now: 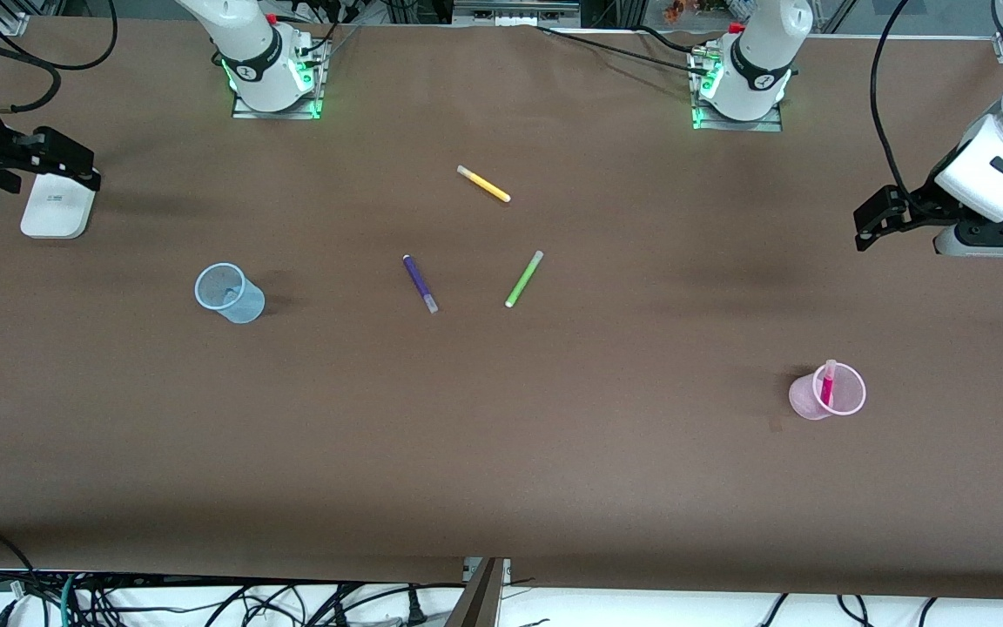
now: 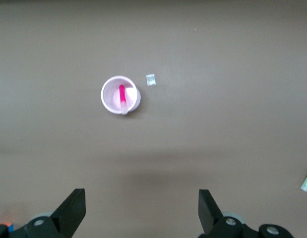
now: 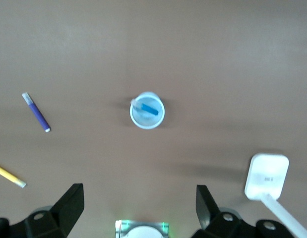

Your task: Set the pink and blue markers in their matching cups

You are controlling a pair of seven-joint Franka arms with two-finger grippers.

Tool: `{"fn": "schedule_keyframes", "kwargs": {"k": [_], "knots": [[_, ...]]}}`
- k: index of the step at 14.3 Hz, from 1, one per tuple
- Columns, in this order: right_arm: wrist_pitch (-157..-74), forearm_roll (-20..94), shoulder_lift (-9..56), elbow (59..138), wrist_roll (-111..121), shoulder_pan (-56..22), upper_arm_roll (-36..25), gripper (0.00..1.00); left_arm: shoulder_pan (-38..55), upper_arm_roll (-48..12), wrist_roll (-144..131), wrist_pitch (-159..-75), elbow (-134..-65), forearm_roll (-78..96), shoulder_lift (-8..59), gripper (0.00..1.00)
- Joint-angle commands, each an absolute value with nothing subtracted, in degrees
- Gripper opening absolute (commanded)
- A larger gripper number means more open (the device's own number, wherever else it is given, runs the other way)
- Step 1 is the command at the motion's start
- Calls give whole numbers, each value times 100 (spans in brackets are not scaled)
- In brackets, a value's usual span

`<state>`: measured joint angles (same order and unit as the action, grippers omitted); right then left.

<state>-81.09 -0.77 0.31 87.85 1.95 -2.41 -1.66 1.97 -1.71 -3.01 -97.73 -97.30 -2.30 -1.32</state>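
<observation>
The right gripper (image 1: pixel 75 174) hangs over the right arm's end of the brown tabletop (image 1: pixel 501 453), jaws spread wide with nothing between them, above a white block (image 1: pixel 56 205) lying there. At about four o'clock from it the blue cup (image 1: pixel 229 293) stands upright, and the blue marker (image 3: pixel 149 107) leans inside it, its pale cap against the rim. Toward the middle, the purple marker (image 1: pixel 420 283) lies flat, with the yellow marker (image 1: pixel 483 184) at one o'clock from it, farther from the front camera, and the green marker (image 1: pixel 524 279) just beside it at three o'clock. Well apart, nearer the front camera at the left arm's end, the pink cup (image 1: pixel 828 393) holds the pink marker (image 1: pixel 828 384), cap poking above the rim. The left gripper (image 1: pixel 871 228) hovers at one o'clock from that cup, jaws spread and empty
</observation>
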Motion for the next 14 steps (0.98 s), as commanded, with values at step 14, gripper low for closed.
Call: {"fn": "schedule_keyframes", "kwargs": {"k": [14], "knots": [[-7761,-149,141,8596,97,-158,-308,100,88,-158,62,-8904,-9378,-105,-272,100]]}}
